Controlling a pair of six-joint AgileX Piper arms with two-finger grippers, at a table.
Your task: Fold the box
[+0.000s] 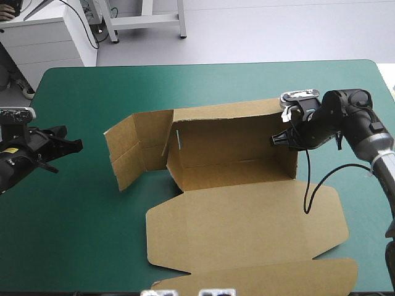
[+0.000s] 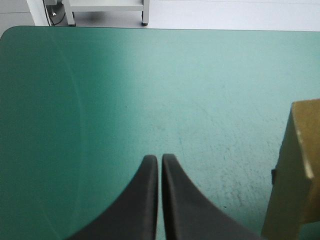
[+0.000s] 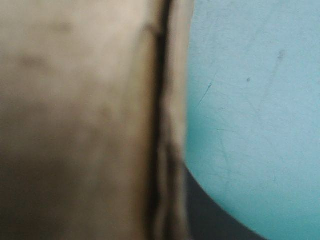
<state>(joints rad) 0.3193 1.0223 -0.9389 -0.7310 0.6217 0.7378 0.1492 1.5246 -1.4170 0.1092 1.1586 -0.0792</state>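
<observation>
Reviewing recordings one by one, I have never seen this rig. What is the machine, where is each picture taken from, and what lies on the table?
A robot with two arms works at a table with a teal-green cover. The high view looks down from behind it; the other two come from cameras on each wrist. On the table stands a brown box, half folded: back and right end walls raised, lid flat toward the robot. The right gripper has its jaws closed on the box's right end wall, which fills much of its wrist view. The left gripper hovers left of the box, jaws shut, empty.
</observation>
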